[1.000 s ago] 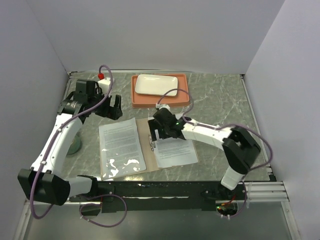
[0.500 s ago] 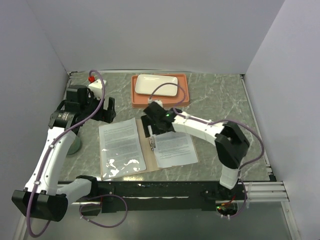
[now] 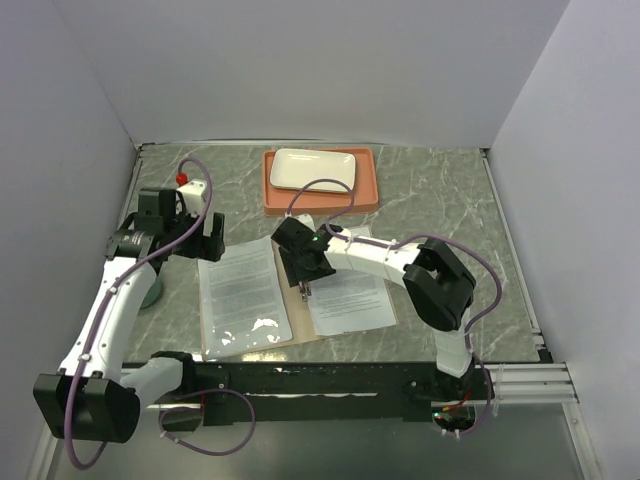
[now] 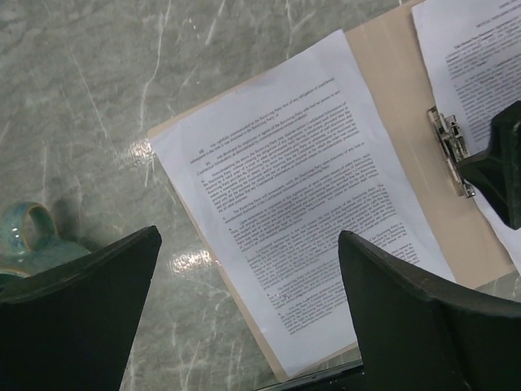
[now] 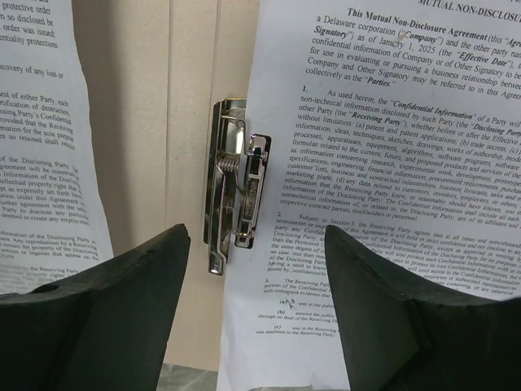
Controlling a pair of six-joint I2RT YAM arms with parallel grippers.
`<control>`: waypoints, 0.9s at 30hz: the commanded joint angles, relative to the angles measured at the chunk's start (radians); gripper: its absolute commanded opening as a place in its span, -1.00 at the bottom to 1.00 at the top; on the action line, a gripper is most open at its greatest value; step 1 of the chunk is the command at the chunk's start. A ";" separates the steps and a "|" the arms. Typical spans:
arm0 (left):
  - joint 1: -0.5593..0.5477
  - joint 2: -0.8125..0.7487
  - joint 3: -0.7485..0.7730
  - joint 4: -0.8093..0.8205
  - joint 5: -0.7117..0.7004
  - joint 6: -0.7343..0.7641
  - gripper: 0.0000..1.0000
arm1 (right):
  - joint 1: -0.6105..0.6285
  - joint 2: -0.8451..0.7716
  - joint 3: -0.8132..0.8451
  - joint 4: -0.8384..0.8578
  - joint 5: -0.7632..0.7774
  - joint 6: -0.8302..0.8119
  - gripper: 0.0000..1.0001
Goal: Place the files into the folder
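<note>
Folder [image 4: 389, 91] open, right pincer [image 5: 257, 233] (apart) shifted leftward over clip [image 5: 232, 191], left pincer [image 4: 248, 241] apart near files [image 4: 301, 204].

Top external: high behind near edge of grey-green marble table [image 3: 440, 200], facing down over all of it.
Left wrist: moderate height, looking down on flat tan-brown cardboard folder [image 4: 399, 122].
Right wrist: very near, looking down on silver metal clip [image 5: 232, 187], frame centre.
Shared by all three: folder, clip.
</note>
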 commanded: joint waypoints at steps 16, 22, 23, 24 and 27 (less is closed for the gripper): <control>0.084 0.066 -0.061 0.032 0.074 0.047 0.91 | 0.004 0.112 0.038 0.081 -0.046 0.011 0.28; 0.084 0.073 -0.061 0.030 0.076 0.050 0.89 | 0.012 0.111 0.057 0.070 -0.027 0.009 0.08; 0.084 0.076 -0.063 0.030 0.079 0.050 0.89 | 0.012 0.112 0.060 0.062 -0.023 0.009 0.06; 0.082 0.076 -0.061 0.030 0.080 0.050 0.88 | 0.018 0.112 0.065 0.059 -0.020 0.008 0.02; 0.084 0.075 -0.061 0.030 0.082 0.052 0.87 | 0.020 0.117 0.068 0.053 -0.012 0.012 -0.06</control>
